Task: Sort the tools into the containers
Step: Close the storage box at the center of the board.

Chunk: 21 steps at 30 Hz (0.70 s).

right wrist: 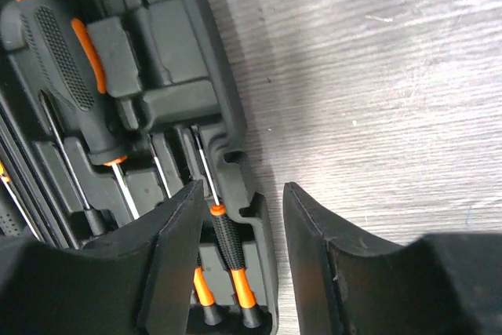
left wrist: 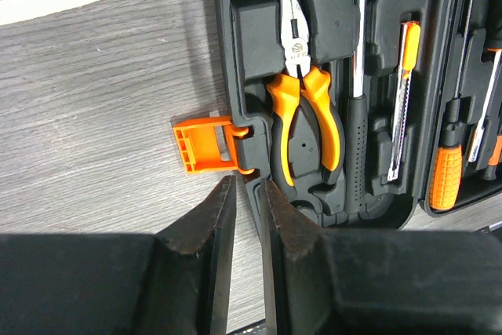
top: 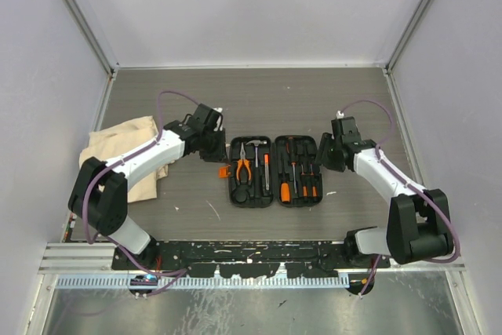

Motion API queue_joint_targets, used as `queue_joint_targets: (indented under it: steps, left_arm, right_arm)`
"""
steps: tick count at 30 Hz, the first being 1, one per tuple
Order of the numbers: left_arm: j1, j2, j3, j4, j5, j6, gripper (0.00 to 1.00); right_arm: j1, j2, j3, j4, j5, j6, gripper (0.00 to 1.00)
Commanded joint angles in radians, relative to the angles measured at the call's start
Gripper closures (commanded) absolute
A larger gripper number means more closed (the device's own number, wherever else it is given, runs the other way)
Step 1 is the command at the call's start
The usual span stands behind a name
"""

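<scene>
Grey wood-grain table [top: 353, 100], a thin pale stick [top: 212, 209] lying on it, white walls [top: 259, 5]

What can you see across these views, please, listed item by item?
table: 1, grey wood grain, under everything
tool case: 1, black, lying open mid-table
latch: 1 seen, orange, flipped out at the case's left edge
pliers: 1, orange and black, left half of the case
hammer: 1, steel head, black handle, right of the pliers
thin tool: 1, orange and silver, right of the hammer
screwdrivers: several, black and orange, right half; exact count unclear
cloth bag: 1, beige, left of the case, partly under the left arm
pale stick: 1, on the table, near side of the case
left pincer: black, narrow gap, empty, by the latch
right pincer: black, open, over the case's right edge
</scene>
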Motion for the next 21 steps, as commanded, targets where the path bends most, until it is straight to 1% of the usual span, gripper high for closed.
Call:
queue_joint_targets:
  steps: [1,4,10,13,17,21]
  left_arm:
    - [0.004,0.0,-0.007,0.038,0.02,0.014,0.8]
    - [0.004,0.026,-0.004,0.051,0.042,0.009,0.81]
    - [0.004,0.061,-0.004,0.075,0.069,0.006,0.82]
    - [0.004,0.079,-0.005,0.078,0.071,0.007,0.83]
    - [0.004,0.099,-0.02,0.094,0.084,0.008,0.84]
    - [0.004,0.117,-0.028,0.105,0.093,0.006,0.85]
  right_arm:
    - [-0.069,-0.061,-0.042,0.077,-0.127,-0.013,0.48]
    - [-0.127,-0.064,-0.081,0.119,-0.202,-0.017,0.43]
    - [-0.202,-0.026,-0.147,0.218,-0.377,-0.011,0.41]
    - [-0.214,-0.008,-0.17,0.272,-0.446,-0.005,0.41]
    - [-0.23,0.027,-0.188,0.329,-0.493,0.003,0.45]
    - [-0.247,0.066,-0.206,0.396,-0.563,0.016,0.47]
